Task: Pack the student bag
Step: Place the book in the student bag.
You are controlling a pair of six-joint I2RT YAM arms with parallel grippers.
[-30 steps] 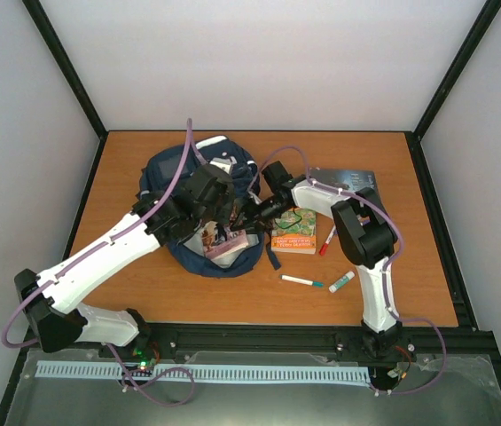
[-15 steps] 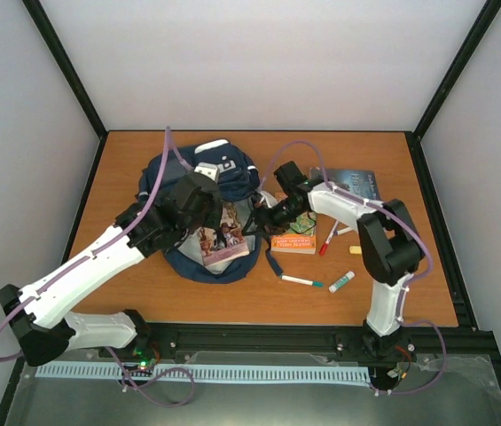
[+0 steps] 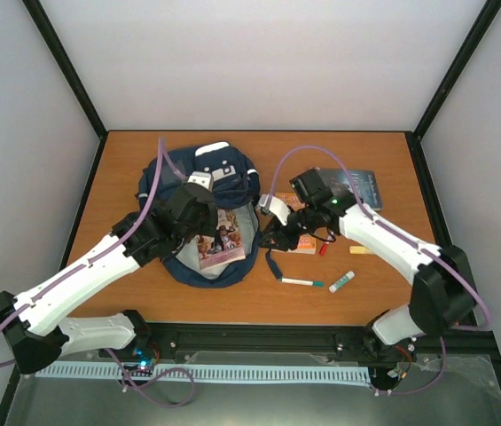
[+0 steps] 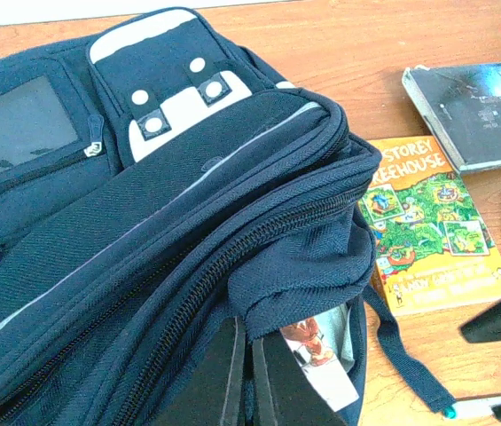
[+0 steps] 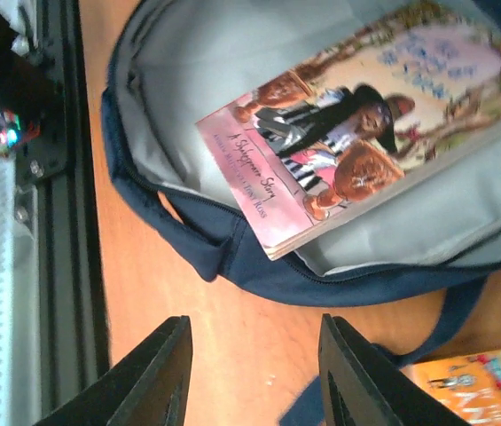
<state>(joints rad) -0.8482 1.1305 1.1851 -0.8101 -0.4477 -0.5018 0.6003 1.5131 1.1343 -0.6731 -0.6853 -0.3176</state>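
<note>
The student bag [image 3: 183, 182], navy blue with a white patch, lies open on the left half of the table. A pink picture book [image 3: 221, 235] lies inside on the grey lining [image 5: 188, 106]. My left gripper [image 3: 204, 202] is shut on the bag's upper flap [image 4: 321, 266] and holds it up over the opening. In the left wrist view the dark fingers [image 4: 223, 373] pinch the fabric edge. My right gripper [image 3: 273, 240] is open just right of the bag's mouth. In the right wrist view it [image 5: 254, 382] hangs over bare wood with nothing between its fingers.
An orange book [image 4: 427, 231] lies right of the bag, partly under my right arm. A dark book [image 3: 361, 182] lies further back right. A red marker [image 3: 324, 248], a white marker [image 3: 301, 281] and a glue stick [image 3: 341, 281] lie near the front. A bag strap [image 5: 445, 319] trails on the wood.
My right gripper has let go of the pink book and drawn back right, out of the bag. The book now lies slightly nearer the front. My left gripper still holds the flap up.
</note>
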